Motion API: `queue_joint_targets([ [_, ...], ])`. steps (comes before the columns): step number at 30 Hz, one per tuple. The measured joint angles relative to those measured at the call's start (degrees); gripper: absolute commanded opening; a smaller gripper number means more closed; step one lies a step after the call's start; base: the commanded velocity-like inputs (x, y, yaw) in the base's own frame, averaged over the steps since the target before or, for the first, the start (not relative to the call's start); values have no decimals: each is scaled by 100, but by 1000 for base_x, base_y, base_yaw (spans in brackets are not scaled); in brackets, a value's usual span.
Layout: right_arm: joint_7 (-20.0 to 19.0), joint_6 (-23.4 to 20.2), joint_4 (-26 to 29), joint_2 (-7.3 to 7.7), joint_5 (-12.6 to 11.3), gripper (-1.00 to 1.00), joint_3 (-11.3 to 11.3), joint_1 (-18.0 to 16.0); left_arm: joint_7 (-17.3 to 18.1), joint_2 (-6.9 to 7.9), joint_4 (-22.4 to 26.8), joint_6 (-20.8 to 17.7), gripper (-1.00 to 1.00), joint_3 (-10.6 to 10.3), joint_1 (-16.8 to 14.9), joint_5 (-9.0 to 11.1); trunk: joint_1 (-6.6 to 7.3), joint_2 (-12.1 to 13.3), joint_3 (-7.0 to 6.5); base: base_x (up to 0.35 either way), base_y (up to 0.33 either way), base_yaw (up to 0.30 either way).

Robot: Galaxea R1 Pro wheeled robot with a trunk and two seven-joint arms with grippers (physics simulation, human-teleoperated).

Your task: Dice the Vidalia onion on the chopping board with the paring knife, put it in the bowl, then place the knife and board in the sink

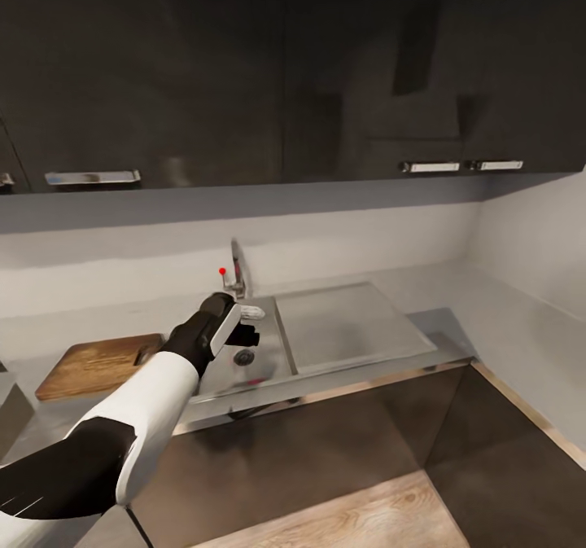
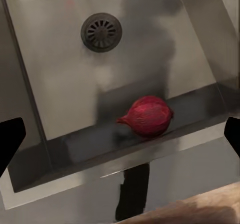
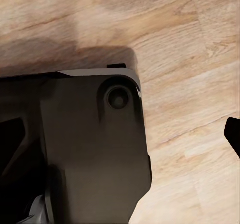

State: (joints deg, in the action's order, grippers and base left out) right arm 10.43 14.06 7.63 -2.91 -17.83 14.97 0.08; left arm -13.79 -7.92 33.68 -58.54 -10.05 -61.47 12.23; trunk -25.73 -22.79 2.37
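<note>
The left gripper (image 1: 244,335) hangs over the sink (image 1: 268,369), fingers spread wide — the red onion (image 2: 148,115) lies below, untouched; right gripper's (image 3: 120,134) fingers also apart.

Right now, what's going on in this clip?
The robot's left arm is stretched out over the sink, with the left gripper open above the basin. A reddish onion lies on the sink floor against a wall, away from the drain, and nothing is held. The chopping board sits on the countertop beside the sink. The right wrist camera looks down at the wood floor.
</note>
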Motion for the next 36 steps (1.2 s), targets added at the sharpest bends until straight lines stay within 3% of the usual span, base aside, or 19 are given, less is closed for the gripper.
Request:
queue_joint_targets([
  [9,0,-1,0,0,0,100,0,0,0,46,19,7,100,39,0,126,-1,0,83,106,-34,0],
  [15,1,0,0,10,-2,100,-5,0,1,54,7,13,100,37,0,677,0,0,139,115,-38,0],
  [18,1,-1,0,9,-2,100,-2,0,1,63,-8,14,100,24,0,793,0,0,167,110,-53,0],
  [36,15,-10,1,3,4,100,6,0,-2,154,-481,30,100,15,-1,834,-2,0,333,15,-3,0],
])
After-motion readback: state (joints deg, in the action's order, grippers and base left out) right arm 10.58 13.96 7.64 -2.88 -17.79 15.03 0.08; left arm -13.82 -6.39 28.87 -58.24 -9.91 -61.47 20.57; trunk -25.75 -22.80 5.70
